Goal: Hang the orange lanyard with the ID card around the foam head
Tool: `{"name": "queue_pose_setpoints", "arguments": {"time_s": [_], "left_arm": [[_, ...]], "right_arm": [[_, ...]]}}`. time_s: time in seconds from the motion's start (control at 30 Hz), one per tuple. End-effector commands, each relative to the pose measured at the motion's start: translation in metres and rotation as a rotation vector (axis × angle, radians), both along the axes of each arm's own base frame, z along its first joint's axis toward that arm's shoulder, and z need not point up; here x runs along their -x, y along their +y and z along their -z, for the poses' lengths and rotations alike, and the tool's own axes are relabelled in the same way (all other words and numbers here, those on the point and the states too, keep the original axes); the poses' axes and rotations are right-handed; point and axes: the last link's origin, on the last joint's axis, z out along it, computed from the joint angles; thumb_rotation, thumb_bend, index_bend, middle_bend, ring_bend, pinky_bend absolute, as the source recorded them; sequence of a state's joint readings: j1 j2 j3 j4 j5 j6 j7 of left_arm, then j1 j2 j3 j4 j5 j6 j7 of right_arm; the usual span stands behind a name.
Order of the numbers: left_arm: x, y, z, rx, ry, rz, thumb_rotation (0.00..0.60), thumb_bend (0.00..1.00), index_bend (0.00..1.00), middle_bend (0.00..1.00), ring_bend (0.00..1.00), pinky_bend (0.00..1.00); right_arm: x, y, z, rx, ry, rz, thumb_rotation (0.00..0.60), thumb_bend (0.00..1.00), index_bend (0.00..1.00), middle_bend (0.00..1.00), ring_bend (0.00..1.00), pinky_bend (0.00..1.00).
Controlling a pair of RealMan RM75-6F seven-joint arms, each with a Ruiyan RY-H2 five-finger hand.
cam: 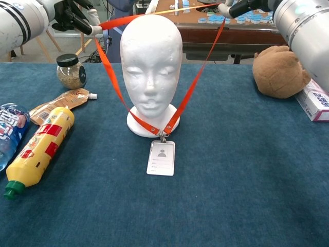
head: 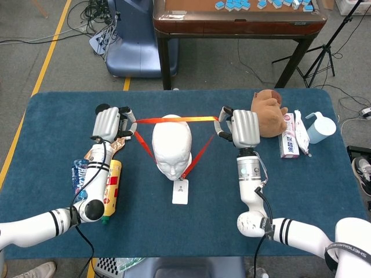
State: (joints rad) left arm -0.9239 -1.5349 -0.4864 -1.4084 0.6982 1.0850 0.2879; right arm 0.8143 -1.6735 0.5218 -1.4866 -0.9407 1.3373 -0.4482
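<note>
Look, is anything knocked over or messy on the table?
Yes, on the robot's left side. The yellow bottle lies on its side, cap toward the front edge, next to a flat pouch and a blue bottle. The jar stands upright. The foam head stands straight, with the card lying flat in front of it.

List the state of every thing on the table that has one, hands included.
left hand: holds lanyard
right hand: holds lanyard
orange lanyard: taut between the hands, behind foam head's top
foam head: upright
ID card: flat on table
yellow bottle: on its side
jar: upright, lidded
</note>
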Motion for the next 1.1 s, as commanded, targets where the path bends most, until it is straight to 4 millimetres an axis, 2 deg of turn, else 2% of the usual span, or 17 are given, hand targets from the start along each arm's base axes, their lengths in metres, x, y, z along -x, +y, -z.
{"name": "queue_pose_setpoints", "arguments": {"time_s": [0.03, 0.1, 0.17, 0.27, 0.33, 0.43, 0.53, 0.7, 0.8, 0.9, 0.93, 1.1], "left_arm": [[0.0, 0.001, 0.003, 0.018, 0.013, 0.0, 0.6, 0.35, 0.53, 0.87, 0.88, 0.97], [0.0, 0.0, 0.006, 0.045, 0.015, -0.002, 0.6, 0.35, 0.44, 0.8, 0.8, 0.97], [0.001, 0.0, 0.006, 0.07, 0.024, -0.008, 0.6, 0.34, 0.3, 0.64, 0.63, 0.94], [0.003, 0.001, 0.007, 0.097, 0.037, -0.021, 0.6, 0.28, 0.11, 0.39, 0.4, 0.79], [0.005, 0.003, 0.005, 0.094, 0.033, -0.025, 0.6, 0.25, 0.01, 0.22, 0.26, 0.66], [0.009, 0.005, 0.002, 0.091, 0.034, -0.031, 0.6, 0.2, 0.0, 0.08, 0.11, 0.49], [0.014, 0.006, -0.001, 0.097, 0.025, -0.038, 0.6, 0.19, 0.0, 0.03, 0.05, 0.4], [0.02, 0.005, -0.003, 0.12, 0.038, -0.039, 0.595, 0.18, 0.0, 0.0, 0.0, 0.29], [0.022, 0.008, -0.006, 0.109, 0.039, -0.045, 0.527, 0.14, 0.0, 0.0, 0.0, 0.19], [0.022, 0.011, -0.009, 0.094, 0.021, -0.051, 0.396, 0.11, 0.0, 0.0, 0.0, 0.13], [0.022, 0.012, -0.01, 0.089, 0.019, -0.054, 0.369, 0.11, 0.0, 0.0, 0.0, 0.13], [0.025, 0.017, -0.015, 0.07, 0.01, -0.063, 0.346, 0.09, 0.0, 0.0, 0.0, 0.09]], "right_arm": [[0.001, -0.001, 0.002, -0.023, 0.002, 0.009, 0.6, 0.41, 0.58, 1.0, 1.0, 1.0], [0.002, -0.001, 0.003, -0.056, 0.005, 0.012, 0.6, 0.4, 0.43, 1.0, 1.0, 1.0], [0.002, 0.0, 0.004, -0.09, 0.012, 0.02, 0.6, 0.35, 0.23, 1.0, 1.0, 1.0], [0.002, 0.001, 0.005, -0.13, 0.023, 0.035, 0.6, 0.26, 0.05, 1.0, 1.0, 1.0], [0.003, 0.001, 0.006, -0.16, 0.013, 0.048, 0.6, 0.21, 0.01, 1.0, 1.0, 1.0], [0.004, 0.001, 0.004, -0.168, 0.029, 0.055, 0.6, 0.19, 0.0, 1.0, 1.0, 1.0], [0.004, 0.001, 0.003, -0.173, 0.027, 0.053, 0.6, 0.19, 0.0, 1.0, 1.0, 1.0], [0.005, -0.002, 0.002, -0.162, 0.023, 0.059, 0.6, 0.19, 0.0, 1.0, 1.0, 1.0], [0.003, -0.006, 0.002, -0.154, 0.021, 0.071, 0.6, 0.18, 0.0, 1.0, 1.0, 1.0], [-0.002, -0.011, 0.0, -0.153, 0.002, 0.082, 0.6, 0.13, 0.0, 1.0, 1.0, 1.0], [-0.003, -0.012, -0.001, -0.151, -0.008, 0.085, 0.6, 0.12, 0.0, 1.0, 1.0, 1.0], [-0.011, -0.02, -0.006, -0.148, -0.024, 0.096, 0.6, 0.05, 0.0, 1.0, 1.0, 1.0]]}}
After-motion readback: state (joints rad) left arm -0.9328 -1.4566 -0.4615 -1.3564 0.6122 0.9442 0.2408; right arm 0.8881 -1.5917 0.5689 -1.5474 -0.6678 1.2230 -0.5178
